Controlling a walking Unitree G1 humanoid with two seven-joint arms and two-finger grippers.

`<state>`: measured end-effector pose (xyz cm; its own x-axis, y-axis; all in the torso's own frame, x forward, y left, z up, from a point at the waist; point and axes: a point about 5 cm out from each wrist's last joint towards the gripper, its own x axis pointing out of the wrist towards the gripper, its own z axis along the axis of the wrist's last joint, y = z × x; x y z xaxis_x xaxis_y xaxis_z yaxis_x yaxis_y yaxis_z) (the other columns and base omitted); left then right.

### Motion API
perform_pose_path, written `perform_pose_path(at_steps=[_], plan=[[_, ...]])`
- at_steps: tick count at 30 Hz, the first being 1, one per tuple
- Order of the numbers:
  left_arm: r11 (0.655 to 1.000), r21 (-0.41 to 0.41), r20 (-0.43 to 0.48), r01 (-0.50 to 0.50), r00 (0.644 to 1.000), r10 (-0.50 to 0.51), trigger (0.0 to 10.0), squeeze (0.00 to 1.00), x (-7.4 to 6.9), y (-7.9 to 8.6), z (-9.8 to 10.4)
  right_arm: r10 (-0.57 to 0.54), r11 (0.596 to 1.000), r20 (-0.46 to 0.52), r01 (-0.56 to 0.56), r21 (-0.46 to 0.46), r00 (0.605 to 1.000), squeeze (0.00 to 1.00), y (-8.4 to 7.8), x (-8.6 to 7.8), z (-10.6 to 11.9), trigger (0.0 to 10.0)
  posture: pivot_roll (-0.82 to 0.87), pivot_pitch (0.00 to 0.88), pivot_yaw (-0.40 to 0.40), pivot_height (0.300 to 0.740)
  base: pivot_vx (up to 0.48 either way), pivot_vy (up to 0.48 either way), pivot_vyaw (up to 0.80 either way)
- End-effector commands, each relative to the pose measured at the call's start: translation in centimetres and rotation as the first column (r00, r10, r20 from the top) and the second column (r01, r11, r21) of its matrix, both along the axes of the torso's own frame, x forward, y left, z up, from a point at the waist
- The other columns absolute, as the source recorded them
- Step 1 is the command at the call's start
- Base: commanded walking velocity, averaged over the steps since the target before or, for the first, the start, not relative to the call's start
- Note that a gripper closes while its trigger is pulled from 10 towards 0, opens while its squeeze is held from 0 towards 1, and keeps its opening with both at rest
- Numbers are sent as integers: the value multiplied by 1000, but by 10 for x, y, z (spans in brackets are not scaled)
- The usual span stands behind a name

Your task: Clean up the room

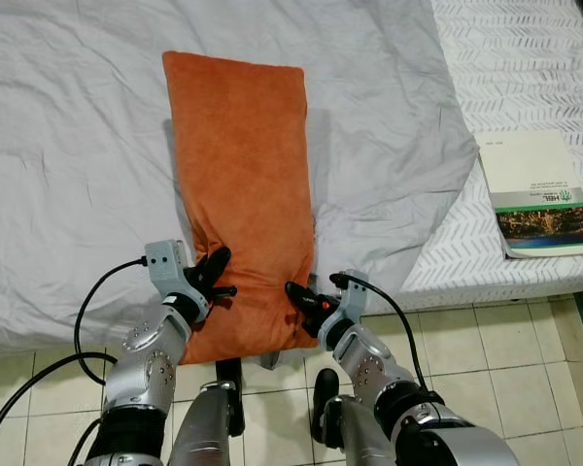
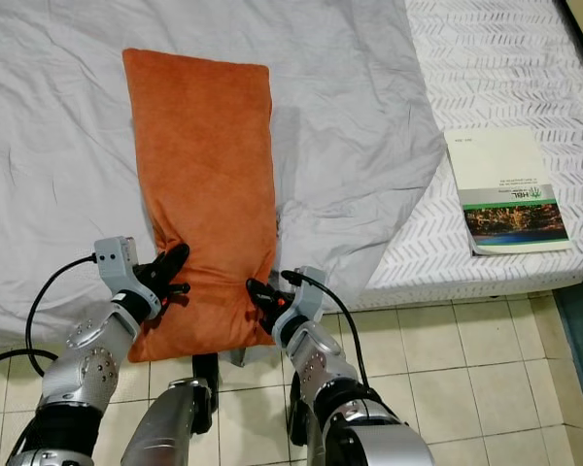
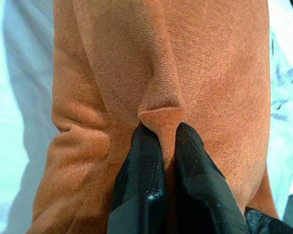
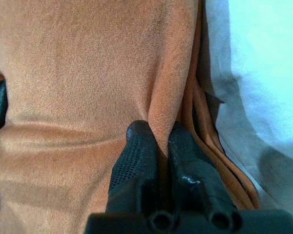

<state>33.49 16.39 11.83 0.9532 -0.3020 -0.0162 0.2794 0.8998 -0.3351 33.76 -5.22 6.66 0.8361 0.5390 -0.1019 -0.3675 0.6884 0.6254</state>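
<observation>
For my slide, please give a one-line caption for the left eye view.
Both grippers, left and right, pinch an orange pillow lying on a grey-sheeted bed.

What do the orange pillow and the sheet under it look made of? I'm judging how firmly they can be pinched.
The orange pillow looks like soft suede or velvet-type fabric: matte, fine nap, puckering where the left tool and right tool pinch it. The grey sheet looks like thin woven cotton or a blend, smooth, matte and finely wrinkled.
</observation>
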Motion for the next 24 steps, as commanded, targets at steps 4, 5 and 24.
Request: perform_pose_path(at_steps=[4, 5, 24], plan=[[987, 154, -108, 52, 994, -35, 10000, 0, -16, 2, -32, 78, 994, -73, -73, 78, 994, 0, 14, -24, -23, 0, 40, 499, -135, 740, 0, 0, 0], [984, 177, -82, 36, 996, -22, 10000, 0, -17, 6, -26, 100, 993, -42, -96, 73, 994, 0, 8, -20, -19, 0, 35, 448, -132, 740, 0, 0, 0], [918, 397, 172, -7, 983, -67, 10000, 0, -2, -1, 22, -260, 934, 461, 342, -101, 848, 0, -81, 10, 74, 0, 50, 0, -55, 740, 0, 0, 0]])
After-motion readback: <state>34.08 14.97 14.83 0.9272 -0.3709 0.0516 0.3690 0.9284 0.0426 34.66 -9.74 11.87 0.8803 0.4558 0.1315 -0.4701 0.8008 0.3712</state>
